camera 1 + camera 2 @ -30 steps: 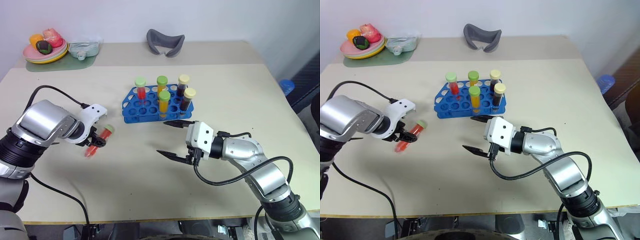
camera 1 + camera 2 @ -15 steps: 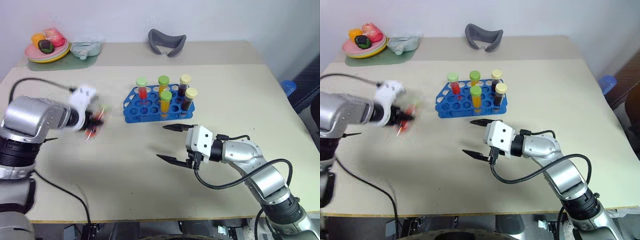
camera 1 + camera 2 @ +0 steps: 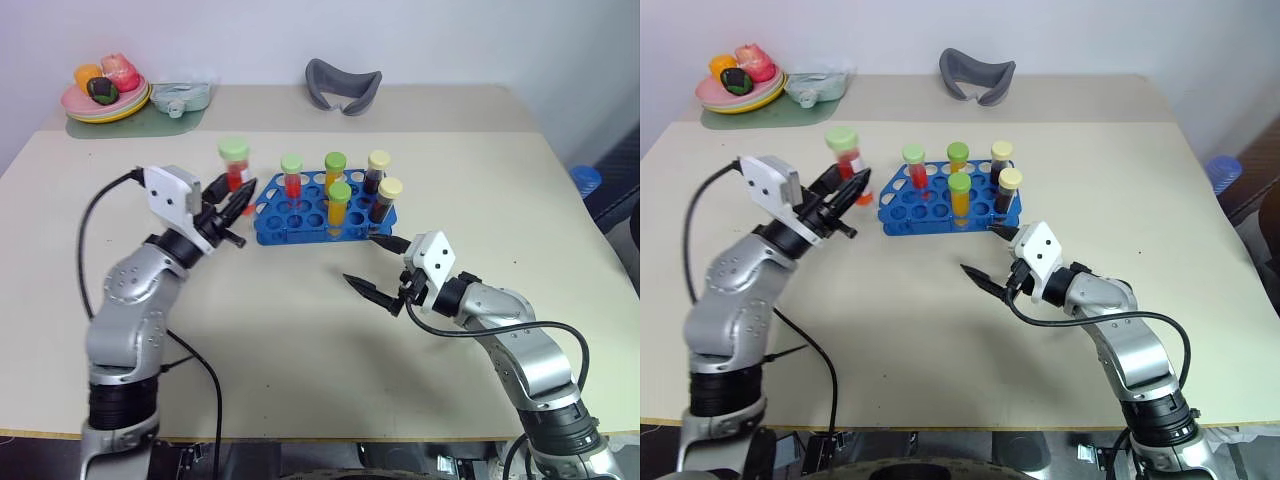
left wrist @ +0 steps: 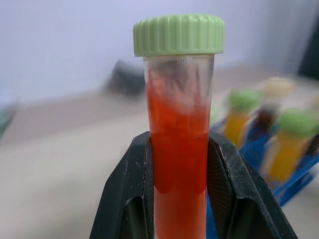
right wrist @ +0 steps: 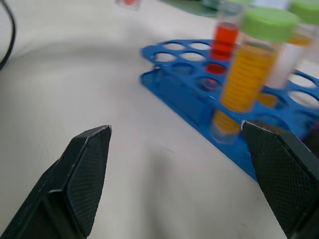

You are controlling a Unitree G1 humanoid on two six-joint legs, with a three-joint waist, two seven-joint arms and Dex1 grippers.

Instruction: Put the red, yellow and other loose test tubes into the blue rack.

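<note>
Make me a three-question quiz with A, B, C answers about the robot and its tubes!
1. Where is the red tube with the green cap?
A. Lying on the table
B. Held up by the left end effector, just left of the blue rack
C. On the fruit plate

2. How many tubes stand in the blue rack?
A. Two
B. Five
C. Nine

3. How is the right end effector?
A. Open and empty
B. Shut on a tube
C. Holding the rack

Answers:
1 B: its fingers pinch the tube upright above the table.
2 B: five caps rise from the rack.
3 A: its fingers stand wide apart, nothing between them.
</note>
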